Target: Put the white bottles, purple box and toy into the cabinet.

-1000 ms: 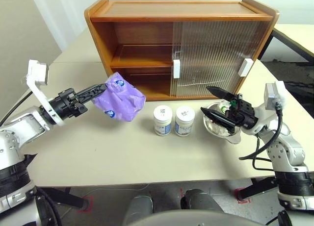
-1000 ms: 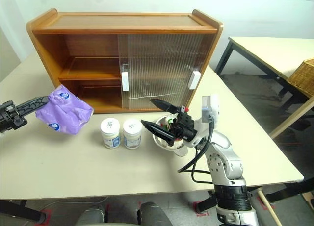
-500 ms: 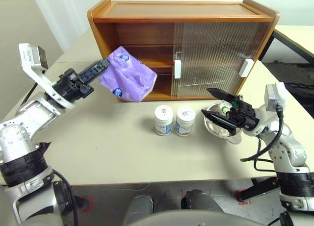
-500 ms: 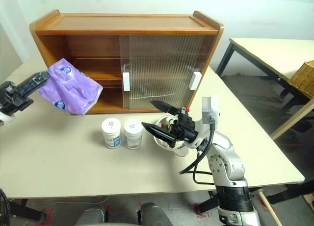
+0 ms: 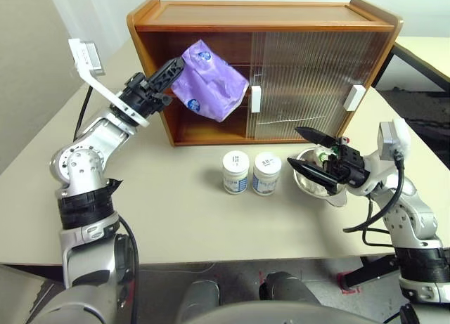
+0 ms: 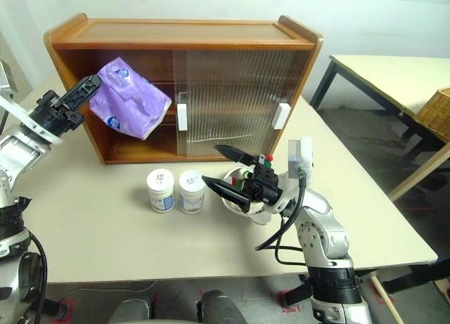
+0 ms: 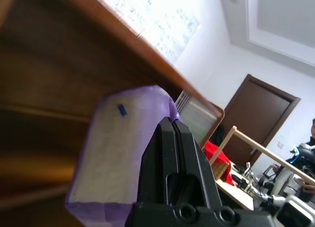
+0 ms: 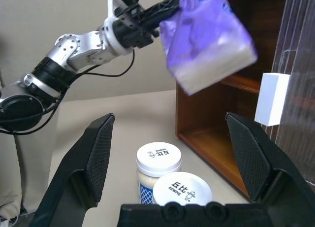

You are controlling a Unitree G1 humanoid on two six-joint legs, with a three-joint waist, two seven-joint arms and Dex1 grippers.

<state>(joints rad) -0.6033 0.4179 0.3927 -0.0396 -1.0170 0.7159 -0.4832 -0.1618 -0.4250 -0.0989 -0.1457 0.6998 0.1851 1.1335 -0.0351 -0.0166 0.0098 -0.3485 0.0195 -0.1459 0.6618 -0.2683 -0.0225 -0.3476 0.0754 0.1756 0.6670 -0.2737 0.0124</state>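
Note:
My left gripper (image 5: 176, 65) is shut on an edge of the purple box (image 5: 209, 81) and holds it up in front of the open left half of the cabinet (image 5: 267, 15), level with the upper shelf. The left wrist view shows the shut fingers (image 7: 172, 153) pinching the purple wrapper (image 7: 118, 158). Two white bottles (image 5: 235, 172) (image 5: 266, 173) stand side by side on the table before the cabinet. My right gripper (image 5: 293, 145) stays open just right of them, over a steel bowl (image 5: 329, 196). The toy (image 6: 244, 173) lies in that bowl, mostly hidden by the fingers.
Both ribbed sliding doors, with white handles (image 5: 254, 98) (image 5: 354, 96), cover the cabinet's right half. A second table (image 6: 380, 71) and a wicker basket (image 6: 436, 109) stand off to the right. Bare tabletop lies in front of the bottles.
My left arm has carried the purple box up and to the right, from low over the table to the cabinet's open upper left. The right gripper, bottles and bowl have kept still.

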